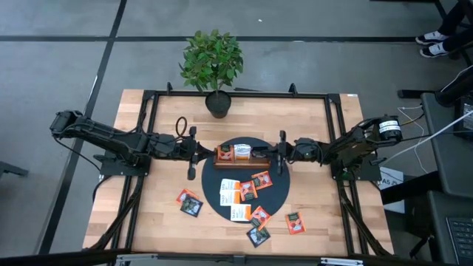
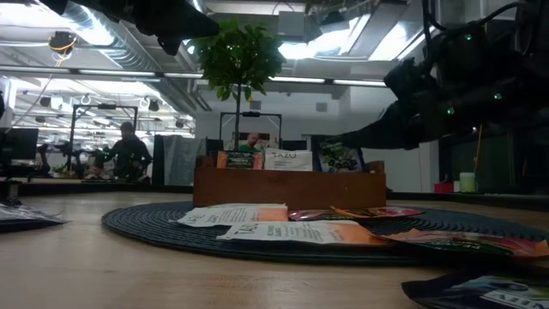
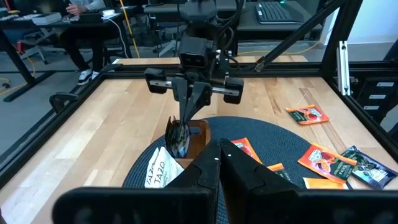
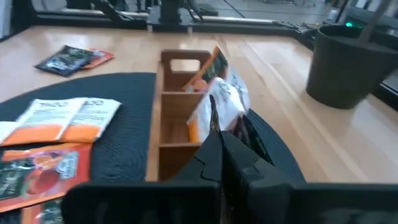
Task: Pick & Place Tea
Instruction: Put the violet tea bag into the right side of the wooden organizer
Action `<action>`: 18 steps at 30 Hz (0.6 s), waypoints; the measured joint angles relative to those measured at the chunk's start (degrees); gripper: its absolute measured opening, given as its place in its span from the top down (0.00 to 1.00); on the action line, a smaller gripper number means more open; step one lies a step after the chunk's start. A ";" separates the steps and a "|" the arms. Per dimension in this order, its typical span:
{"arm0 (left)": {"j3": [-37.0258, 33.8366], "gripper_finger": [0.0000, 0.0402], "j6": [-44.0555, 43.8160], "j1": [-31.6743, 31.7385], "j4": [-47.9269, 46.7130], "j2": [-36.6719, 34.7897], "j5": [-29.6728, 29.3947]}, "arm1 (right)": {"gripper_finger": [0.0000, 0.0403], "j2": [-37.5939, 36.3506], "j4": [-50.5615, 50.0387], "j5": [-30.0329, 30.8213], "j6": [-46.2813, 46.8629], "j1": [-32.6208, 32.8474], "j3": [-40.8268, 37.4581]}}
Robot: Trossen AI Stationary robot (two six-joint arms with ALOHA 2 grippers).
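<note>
From above, the left gripper (image 1: 194, 153) sits at one end of the wooden tray (image 1: 260, 159) and the right gripper (image 1: 281, 154) at the other; the tray rests on a round dark mat (image 1: 275, 193). An orange sachet (image 1: 223, 154) and a white sachet (image 1: 242, 153) stand in the tray. More sachets lie on the mat and bare table nearer the front edge than either gripper, and a potted plant (image 1: 213, 62) stands beyond them.

At table height, the tray's wall faces the camera with the two upright sachets above it; flat sachets lie on the mat in front.

The left wrist view looks past its own closed fingers to the right gripper (image 3: 185, 127), fingers pinched on a dark sachet (image 3: 178, 137) over the tray's far end.

The right wrist view shows the dark packet held edge-up just ahead of its fingers, above the nearest compartment — the far compartments hold the orange and white ones.

These sachets look light, thin and floppy, with slick wrappers — best pinched at an edge, as here; a loose hold could let one twist or slide.
</note>
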 joint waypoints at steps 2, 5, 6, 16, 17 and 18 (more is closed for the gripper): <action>0.00 0.99 0.00 0.00 0.00 0.00 0.02 | 0.98 0.00 -0.73 1.23 0.15 0.00 0.00; 0.00 0.99 0.00 0.00 0.00 0.00 0.02 | 0.97 0.00 -0.82 1.65 0.19 0.00 0.02; 0.00 0.99 -0.02 0.00 0.00 0.00 0.02 | 0.96 0.00 -0.82 1.65 0.18 0.00 0.02; 0.00 0.99 -0.17 0.00 0.02 0.00 0.02 | 0.95 0.00 -2.25 0.70 1.56 0.00 0.02; 0.00 0.99 -0.17 0.00 0.00 0.00 0.02 | 0.95 0.00 -2.55 0.57 1.64 0.00 0.02; 0.00 0.99 -0.17 0.00 0.02 0.00 0.02 | 0.95 0.00 -2.65 0.57 1.64 0.00 0.02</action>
